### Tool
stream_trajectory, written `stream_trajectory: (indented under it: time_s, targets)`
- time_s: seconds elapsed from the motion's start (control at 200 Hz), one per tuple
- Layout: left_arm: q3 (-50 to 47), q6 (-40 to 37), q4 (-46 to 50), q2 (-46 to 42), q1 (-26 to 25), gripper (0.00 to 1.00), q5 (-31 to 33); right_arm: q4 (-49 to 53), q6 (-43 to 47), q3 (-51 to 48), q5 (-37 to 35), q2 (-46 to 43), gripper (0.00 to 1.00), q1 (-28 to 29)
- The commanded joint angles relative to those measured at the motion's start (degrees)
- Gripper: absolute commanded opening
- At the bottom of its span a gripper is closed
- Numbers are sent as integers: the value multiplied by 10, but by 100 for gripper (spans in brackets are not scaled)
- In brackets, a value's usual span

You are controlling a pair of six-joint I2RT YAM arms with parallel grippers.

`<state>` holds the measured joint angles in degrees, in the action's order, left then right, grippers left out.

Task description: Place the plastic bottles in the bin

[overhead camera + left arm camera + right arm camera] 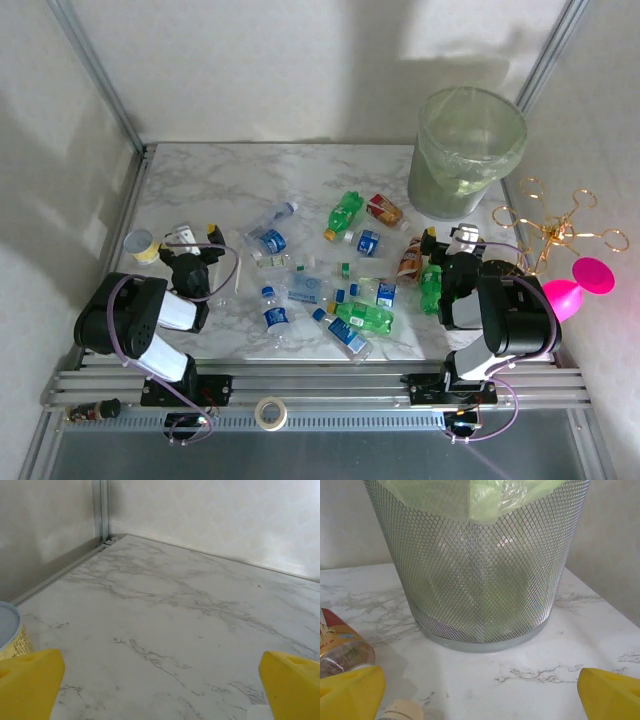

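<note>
From overhead, my left gripper (197,238) sits at about 8 o'clock on the white marble-patterned table (200,180). Its yellow-tipped jaws are spread wide with nothing between them. In the left wrist view the left gripper (160,690) frames bare tabletop. A small round cup with a yellow band (10,635) stands just outside my left fingertip, at 9 o'clock. Overhead, that cup (143,245) is just beside the gripper.

My right gripper (448,240) is at about 4 o'clock on the table, likewise spread wide and holding nothing. The tall round silver mesh bin with a pale green plastic bag liner (430,175) stands upright at 1 o'clock on the table. In the right wrist view the bin (480,580) rises at 12 o'clock, near my right gripper (480,690) but apart from it.

The small plastic bottles (330,285) lie scattered across the middle of the table, none in the bin that I can see. Among them, a green bottle (345,213) and a red-labelled bottle (385,209) lie at 12 o'clock of the cluster. A larger green bottle (365,317) lies on its side at 5 o'clock. An orange-labelled bottle (410,258) lies just beside my right gripper. At 8 o'clock in the right wrist view I see the red-labelled bottle's end (340,650), and below it what may be a cream cap (402,711), too cropped to be sure.
</note>
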<state>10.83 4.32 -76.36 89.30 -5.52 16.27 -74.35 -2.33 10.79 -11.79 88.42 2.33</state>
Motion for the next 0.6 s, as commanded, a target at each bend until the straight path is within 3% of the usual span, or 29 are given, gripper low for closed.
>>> stream_trajectory:
  time_s: [0.0,0.596]
  targets:
    - [8,-2,-9,-8,-5,99,9,-19,-1,8,5,3,99,-2]
    - [12,5,3,-9,9,99,-22,-16,-2,9,5,3,99,-2]
